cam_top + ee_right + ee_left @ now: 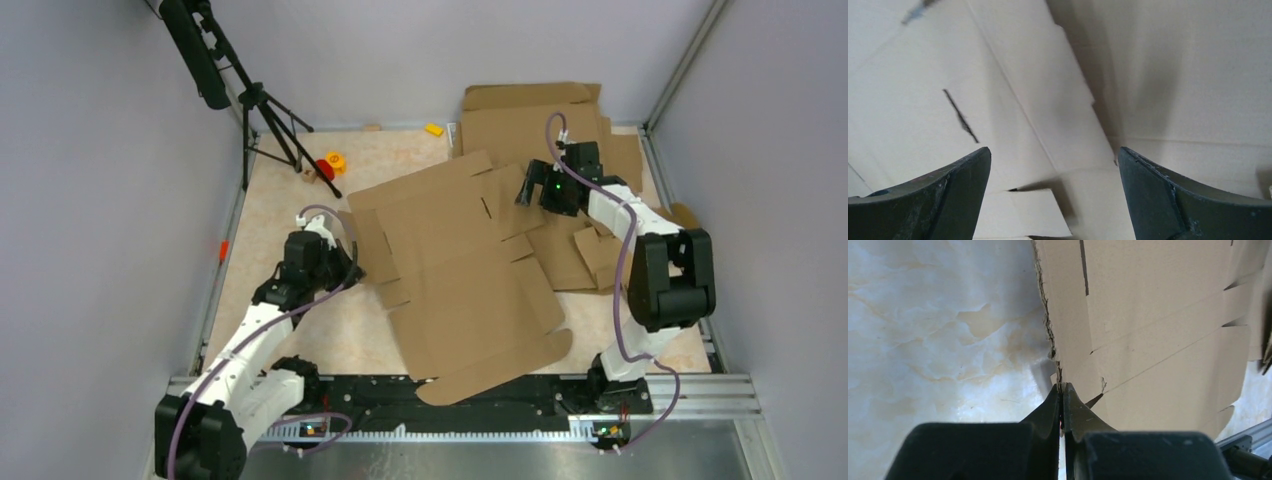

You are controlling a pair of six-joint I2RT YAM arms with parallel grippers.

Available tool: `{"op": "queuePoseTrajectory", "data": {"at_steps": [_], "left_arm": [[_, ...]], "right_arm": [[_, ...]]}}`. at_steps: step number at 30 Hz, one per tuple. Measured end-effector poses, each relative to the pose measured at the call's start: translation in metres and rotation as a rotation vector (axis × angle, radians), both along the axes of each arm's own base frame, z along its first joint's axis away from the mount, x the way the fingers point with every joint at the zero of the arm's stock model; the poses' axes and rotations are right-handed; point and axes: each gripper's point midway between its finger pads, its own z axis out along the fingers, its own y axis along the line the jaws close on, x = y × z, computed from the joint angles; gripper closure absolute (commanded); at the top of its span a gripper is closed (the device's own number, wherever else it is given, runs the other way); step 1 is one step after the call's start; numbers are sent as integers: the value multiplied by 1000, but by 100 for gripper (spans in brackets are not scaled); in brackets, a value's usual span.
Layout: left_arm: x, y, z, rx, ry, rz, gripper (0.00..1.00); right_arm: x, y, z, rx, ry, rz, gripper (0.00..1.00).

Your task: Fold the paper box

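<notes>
From the top camera I see the box (460, 270) lying open and nearly flat in the middle of the bench (400, 150). It is turned at an angle, and its near rounded flap reaches over the rail at the near edge. The left claw (352, 262) is at the left edge of the box, touching it. The right claw (530, 190) is over the far right corner of the box, where the box meets a pile of blanks (520, 120) in the far right corner of the bench. From this view I cannot tell if the right claw touches the cardboard. A black tripod (262, 110) stands at the far left, and small red and yellow toys (330, 165) lie beside its feet.

In the left wrist camera the left claw (1062, 390) is pressed together on the rough edge of the box (1158, 315), and the cardboard is pinched between the two tips. The box spreads to the right with crease lines and slits. The marbled bench (938, 340) is bare on the left.

In the right wrist camera the right claw (1053, 155) is wide apart, with one of its fingers (943, 195) in each lower corner and nothing between them. Below it there is only cardboard, with one dark slit (960, 115) and several overlapping flaps. I cannot tell where the box ends and the blanks begin.
</notes>
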Motion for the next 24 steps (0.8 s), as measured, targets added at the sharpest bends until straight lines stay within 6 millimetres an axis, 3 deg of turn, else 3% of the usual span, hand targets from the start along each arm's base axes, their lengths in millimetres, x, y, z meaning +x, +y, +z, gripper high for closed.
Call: {"op": "queuePoseTrajectory", "data": {"at_steps": [2,5,13,22,24], "left_arm": [[0,2,-5,18,14,3,100],[0,4,-10,34,27,6,100],[2,5,-20,50,54,1,100],[7,-11,3,-21,-35,-65,100],[7,-12,8,-28,-53,-69,100]], "right_arm": [[-1,-4,-12,-22,32,-14,3],[0,-8,-15,-40,32,-23,3],[5,5,-27,30,44,23,22],[8,17,-23,133,37,70,72],[5,18,-22,143,32,77,80]]}}
